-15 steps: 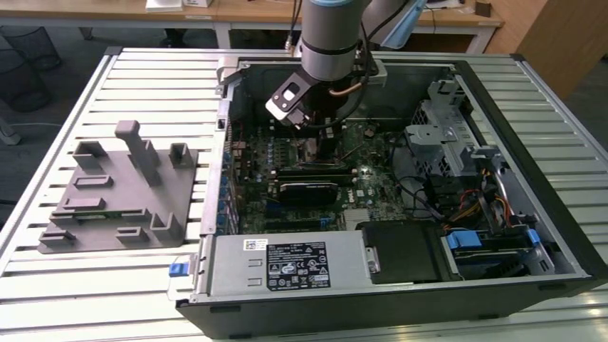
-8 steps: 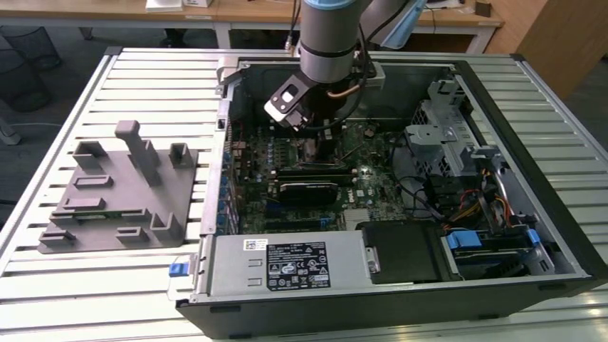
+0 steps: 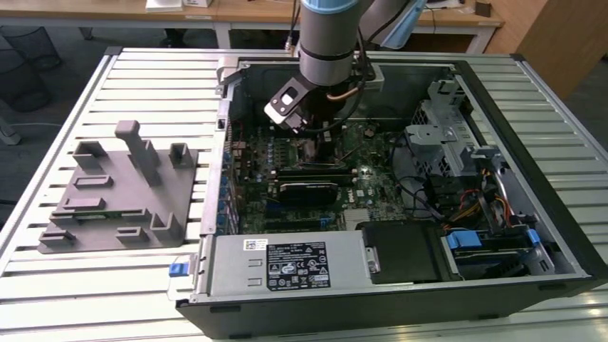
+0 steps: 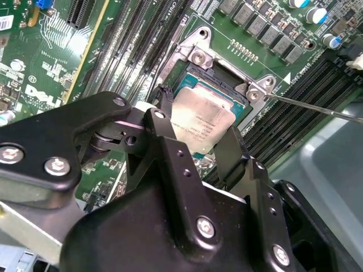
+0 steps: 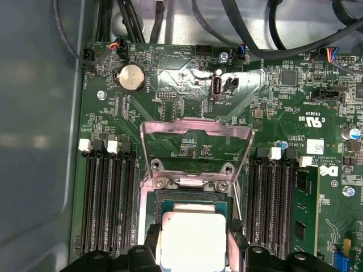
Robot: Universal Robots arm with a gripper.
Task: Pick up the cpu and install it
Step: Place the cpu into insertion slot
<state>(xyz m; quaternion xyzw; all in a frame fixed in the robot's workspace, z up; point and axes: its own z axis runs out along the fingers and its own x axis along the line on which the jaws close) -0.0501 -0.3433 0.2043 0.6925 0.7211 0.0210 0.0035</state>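
Observation:
The cpu [image 4: 203,120] is a flat square chip with a shiny silver top, and it lies level over the open motherboard socket [image 4: 195,59]. My gripper [image 4: 195,126] reaches down into the computer case [image 3: 532,92]. Its black fingers [image 4: 163,99] press against two opposite edges of the chip. In the first wrist view the cpu [image 5: 191,235] sits between the two fingertips of the gripper [image 5: 191,245], just below the raised metal load plate [image 5: 195,129]. In the exterior view the gripper [image 3: 318,139] hangs over the middle of the motherboard.
A thin socket lever [image 4: 317,107] sticks out beside the socket. Memory slots [image 5: 108,198] flank it on both sides. Dark cables [image 5: 255,34] run along the board's edge. A grey plastic tray [image 3: 119,192] with upright posts stands at the exterior view's left of the case.

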